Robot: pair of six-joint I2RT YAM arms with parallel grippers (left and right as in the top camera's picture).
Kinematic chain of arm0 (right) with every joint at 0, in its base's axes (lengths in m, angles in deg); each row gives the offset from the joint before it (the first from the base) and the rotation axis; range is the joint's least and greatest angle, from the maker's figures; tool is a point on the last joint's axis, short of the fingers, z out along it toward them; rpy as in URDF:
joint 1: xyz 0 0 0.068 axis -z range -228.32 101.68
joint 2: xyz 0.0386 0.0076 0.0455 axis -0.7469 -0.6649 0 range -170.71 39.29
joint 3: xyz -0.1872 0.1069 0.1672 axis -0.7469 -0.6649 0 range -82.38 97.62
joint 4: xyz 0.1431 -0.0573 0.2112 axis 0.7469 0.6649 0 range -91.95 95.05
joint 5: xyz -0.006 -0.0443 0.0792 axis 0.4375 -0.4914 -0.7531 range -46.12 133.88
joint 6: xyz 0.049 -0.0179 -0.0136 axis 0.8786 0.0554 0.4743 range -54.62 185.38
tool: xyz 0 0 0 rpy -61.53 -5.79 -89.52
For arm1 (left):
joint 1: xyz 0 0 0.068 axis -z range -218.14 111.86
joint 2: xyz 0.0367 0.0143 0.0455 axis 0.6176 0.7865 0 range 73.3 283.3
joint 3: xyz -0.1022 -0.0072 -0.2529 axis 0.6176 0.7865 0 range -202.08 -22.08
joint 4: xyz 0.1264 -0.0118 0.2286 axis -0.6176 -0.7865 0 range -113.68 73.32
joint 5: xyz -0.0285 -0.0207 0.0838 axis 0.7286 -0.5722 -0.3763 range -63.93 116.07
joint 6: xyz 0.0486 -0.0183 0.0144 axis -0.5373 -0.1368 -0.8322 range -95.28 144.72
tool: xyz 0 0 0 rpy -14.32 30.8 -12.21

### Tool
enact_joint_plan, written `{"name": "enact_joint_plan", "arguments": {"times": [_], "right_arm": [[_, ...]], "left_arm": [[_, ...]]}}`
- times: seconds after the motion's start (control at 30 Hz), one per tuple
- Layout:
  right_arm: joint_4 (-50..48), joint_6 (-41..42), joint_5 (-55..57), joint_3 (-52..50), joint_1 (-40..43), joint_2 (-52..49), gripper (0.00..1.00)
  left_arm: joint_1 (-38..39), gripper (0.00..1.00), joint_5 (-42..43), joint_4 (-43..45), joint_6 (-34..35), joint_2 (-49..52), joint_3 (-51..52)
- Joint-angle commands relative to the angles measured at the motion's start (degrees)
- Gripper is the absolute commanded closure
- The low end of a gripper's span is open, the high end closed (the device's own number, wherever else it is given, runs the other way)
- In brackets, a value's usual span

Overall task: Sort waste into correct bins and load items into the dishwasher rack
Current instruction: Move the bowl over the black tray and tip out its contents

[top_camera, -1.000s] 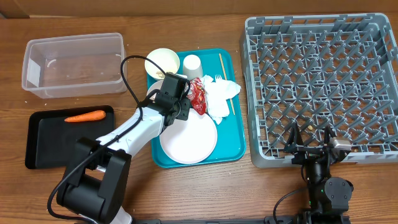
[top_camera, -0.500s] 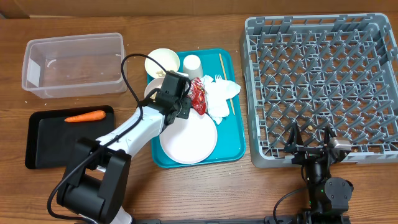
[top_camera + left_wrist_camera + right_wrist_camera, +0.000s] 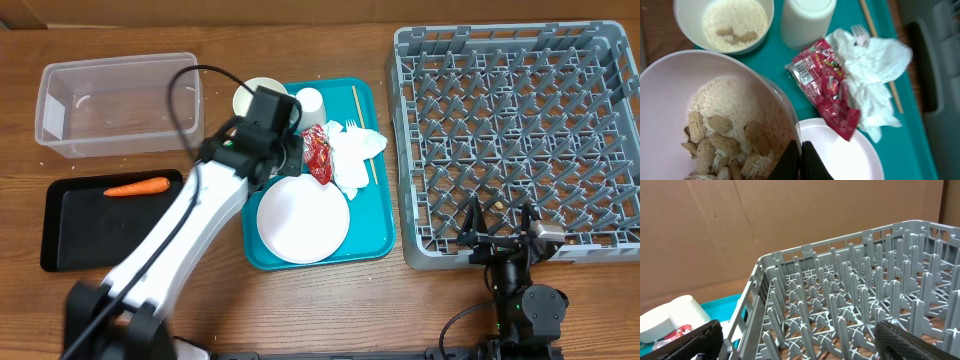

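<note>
Bowl of nuts and rice (image 3: 670, 85) clenched at rim by left fingers (image 3: 812, 165), black tray (image 3: 75, 230) well apart to left, right fingers (image 3: 910, 340) released.

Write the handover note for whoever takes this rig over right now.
Left gripper: shut on the rim of a bowl holding nut and rice scraps, over the teal tray.
Right gripper: open, idle at the near edge of the rack.
Done: carrot in the black tray.
Left: scraps, red wrapper and napkins to bin; clear tub looks empty. Plate, second bowl, cup and stick sit on the teal tray; no dishes in the rack.
</note>
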Motion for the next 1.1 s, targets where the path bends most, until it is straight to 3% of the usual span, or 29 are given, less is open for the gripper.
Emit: {"name": "enact_joint_plan", "arguments": {"times": [0.0,0.13,0.27,0.4,0.5,0.63,0.77,1.07], "right_arm": [[-0.37,-0.07,0.09,-0.59,-0.26,0.46,0.0],[-0.37,-0.04,0.09,-0.59,-0.26,0.46,0.0],[-0.37,-0.07,0.09,-0.59,-0.26,0.46,0.0],[-0.37,-0.04,0.09,-0.59,-0.26,0.46,0.0],[-0.37,-0.07,0.09,-0.59,-0.26,0.46,0.0],[-0.37,-0.04,0.09,-0.59,-0.26,0.46,0.0],[-0.37,-0.07,0.09,-0.59,-0.26,0.46,0.0],[-0.37,-0.07,0.09,-0.59,-0.26,0.46,0.0]], "left_arm": [[-0.24,0.96,0.72,-3.65,5.11,-8.13,-1.9],[-3.5,0.96,0.72,-10.71,9.42,-13.7,-1.88],[-12.41,0.96,3.52,-17.9,10.86,-16.52,-1.84],[-25.0,0.96,11.98,-22.12,9.68,-17.07,-1.62],[-35.04,0.96,21.99,-22.45,4.5,-17.07,0.02],[-47.67,0.96,34.95,-20.15,-2.23,-17.0,4.7],[-60.67,0.96,54.58,-14.64,-10.93,-14.69,13.53],[-70.31,0.96,74.53,0.11,-18.03,0.37,21.14]]}}
